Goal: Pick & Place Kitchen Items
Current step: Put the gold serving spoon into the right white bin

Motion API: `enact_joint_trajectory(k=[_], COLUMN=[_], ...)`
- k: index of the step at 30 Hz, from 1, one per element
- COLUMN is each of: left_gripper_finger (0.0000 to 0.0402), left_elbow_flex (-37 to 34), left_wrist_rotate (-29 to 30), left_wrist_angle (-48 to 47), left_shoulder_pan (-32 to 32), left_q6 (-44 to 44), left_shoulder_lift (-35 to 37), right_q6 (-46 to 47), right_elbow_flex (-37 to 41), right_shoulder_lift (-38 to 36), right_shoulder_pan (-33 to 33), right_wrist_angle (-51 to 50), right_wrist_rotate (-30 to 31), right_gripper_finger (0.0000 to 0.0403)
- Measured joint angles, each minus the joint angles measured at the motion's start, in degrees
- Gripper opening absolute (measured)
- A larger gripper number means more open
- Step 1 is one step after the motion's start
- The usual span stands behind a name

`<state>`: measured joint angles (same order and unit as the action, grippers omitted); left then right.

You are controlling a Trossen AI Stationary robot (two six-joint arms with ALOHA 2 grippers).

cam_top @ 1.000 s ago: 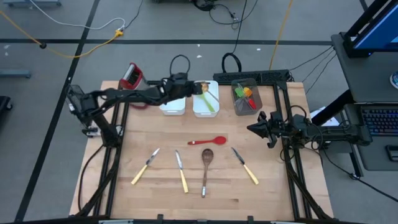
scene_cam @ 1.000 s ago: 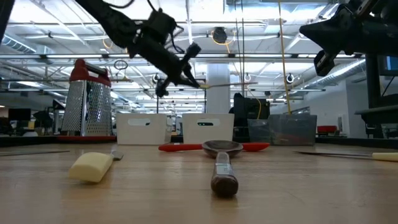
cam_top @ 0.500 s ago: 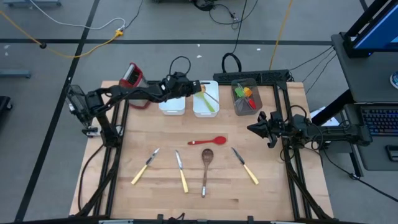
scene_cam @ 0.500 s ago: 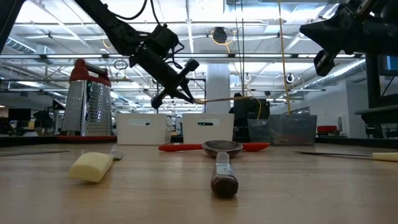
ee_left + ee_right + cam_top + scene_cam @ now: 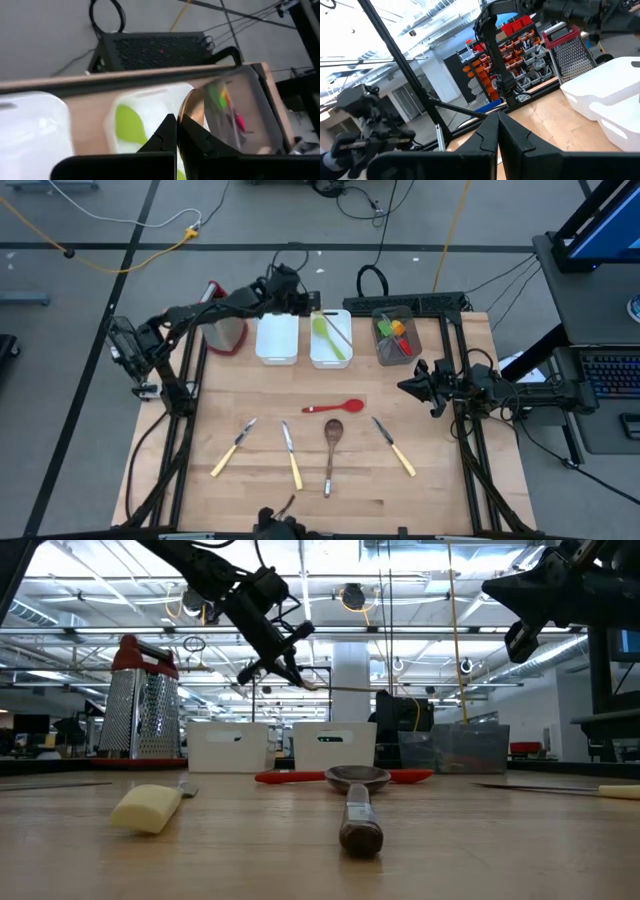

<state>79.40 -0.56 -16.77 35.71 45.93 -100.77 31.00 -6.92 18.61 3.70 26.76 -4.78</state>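
My left gripper [image 5: 308,302] hangs above the far end of the right white tray [image 5: 318,360], shut on a gold spoon [image 5: 350,688]. A green spatula [image 5: 328,337] lies in that tray. On the bare wood lie a red spoon [image 5: 335,407], a wooden spoon [image 5: 331,450] and three cream-handled knives [image 5: 292,457]. A grey tray [image 5: 386,358] holds green, orange and red utensils. My right gripper [image 5: 404,387] waits shut above the table's right side, touching nothing. My left gripper pinches the gold spoon between its two shut fingers [image 5: 170,131], with the shiny bowl [image 5: 194,112] right beside the fingertips. The fingers slant down from the far left. The thin handle [image 5: 360,689] sticks out about level toward the table's right, lifted clear above the tray.
A second white tray [image 5: 277,338] stands left of the first. A red-topped metal grater [image 5: 140,700] stands at the far left corner, partly under my left arm. Open wood lies between the trays and the row of utensils.
My left gripper, still shut on the gold spoon, first dipped toward the white tray, then rose and drew back toward the table's far edge and a little left. The spoon went with it and stayed clear of the tray.
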Motion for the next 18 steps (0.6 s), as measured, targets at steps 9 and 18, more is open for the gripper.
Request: enact_joint_trajectory(k=[9,18], left_gripper_finger=[0.0,0.0], left_elbow_flex=[1.54,1.54], left_wrist_rotate=[-12.4,-16.65], left_wrist_angle=[-5.62,-6.95], left_shoulder_pan=[5.84,5.19], left_q6=[-1.73,-2.81], left_shoulder_lift=[-0.42,-0.42], right_q6=[1.14,1.34], right_elbow_flex=[0.0,0.0], right_shoulder_lift=[0.0,0.0], right_shoulder_pan=[-0.02,-0.01], right_wrist_angle=[-0.02,-0.02], right_wrist_rotate=[-0.02,-0.02], right_gripper_finger=[0.0,0.0])
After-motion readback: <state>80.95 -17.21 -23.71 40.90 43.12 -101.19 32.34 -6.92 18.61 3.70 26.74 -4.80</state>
